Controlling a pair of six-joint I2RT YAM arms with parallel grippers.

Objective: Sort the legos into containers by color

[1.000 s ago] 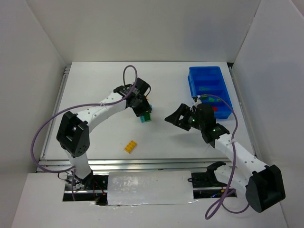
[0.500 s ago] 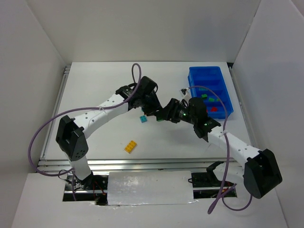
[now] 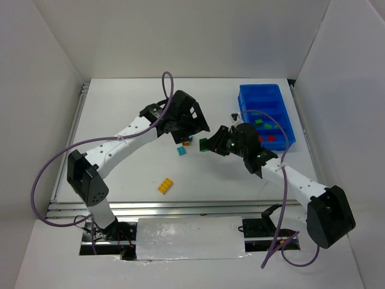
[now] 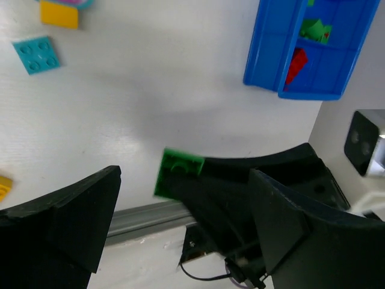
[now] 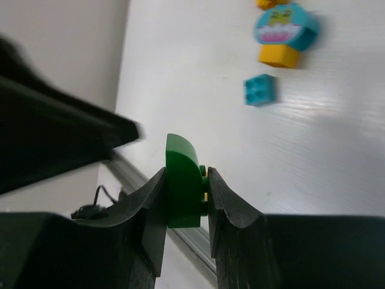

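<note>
A green lego is pinched between the fingers of my right gripper, which is shut on it above the table's middle. My left gripper stands open just to the left of it, its fingers spread wide on either side of the green lego without touching it. On the table lie a teal lego, a yellow-and-teal piece and a yellow lego. The blue bin of containers stands at the right, with green legos and red legos in separate compartments.
White walls enclose the table on three sides. A metal rail runs along the near edge. Purple cables loop above both arms. The two grippers sit very close together over the table's middle.
The left gripper carried the green lego right, then opened and let it go. The right gripper moved left from the bin and shut on that lego.
</note>
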